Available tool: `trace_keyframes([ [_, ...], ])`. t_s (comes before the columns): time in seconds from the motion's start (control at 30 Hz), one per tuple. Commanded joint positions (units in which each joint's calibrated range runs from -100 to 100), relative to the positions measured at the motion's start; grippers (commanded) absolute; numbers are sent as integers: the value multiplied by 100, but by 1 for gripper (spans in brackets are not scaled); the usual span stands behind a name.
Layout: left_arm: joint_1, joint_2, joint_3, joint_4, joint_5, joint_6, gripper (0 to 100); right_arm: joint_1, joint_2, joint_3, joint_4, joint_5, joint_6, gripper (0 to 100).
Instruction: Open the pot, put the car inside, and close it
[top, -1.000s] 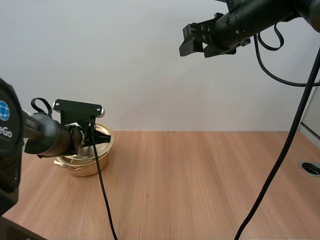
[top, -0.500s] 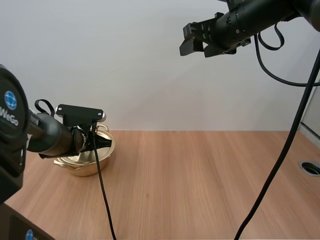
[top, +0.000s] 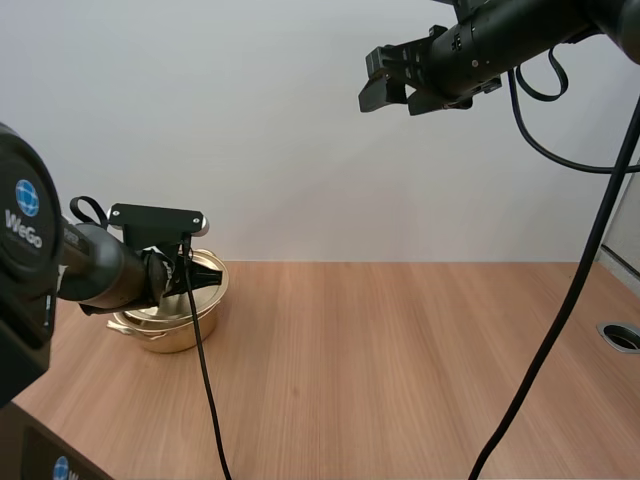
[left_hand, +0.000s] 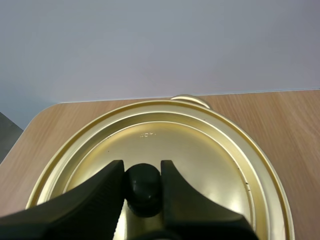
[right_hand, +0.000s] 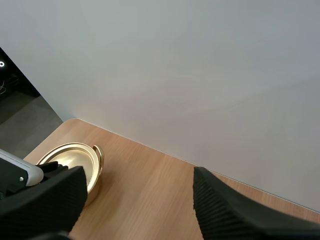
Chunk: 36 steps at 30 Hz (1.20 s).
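Left wrist view: left gripper pinching knob of lid, fingers touching both sides. I'd lift straight & slow, keep grip ctr'd. Right gripper spread wide, empty.

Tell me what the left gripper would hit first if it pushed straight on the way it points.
The gold lid. The left gripper grips the black lid knob, so pushing on would likely press it onto the lid surface just beyond.
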Motion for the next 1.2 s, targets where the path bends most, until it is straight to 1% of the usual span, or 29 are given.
trace_keyframes([
  [0.0,3,7,2,-8,54,5,19,0,0,7,4,0,3,100],
  [0.03,3,7,2,-8,91,5,20,0,0,7,4,0,-9,100],
  [0.1,50,7,2,-8,159,5,21,0,0,7,4,0,-21,100],
  [0.27,248,7,2,-50,192,5,21,0,0,7,4,0,-36,100],
  [0.33,303,7,2,-50,210,5,21,0,0,7,4,0,-36,100],
  [0.87,295,7,2,-40,391,5,21,0,0,7,86,0,-31,100],
  [1.03,295,7,2,227,406,5,21,0,0,7,246,0,-31,100],
  [1.17,288,7,2,252,406,5,21,0,0,7,298,0,-31,100],
])
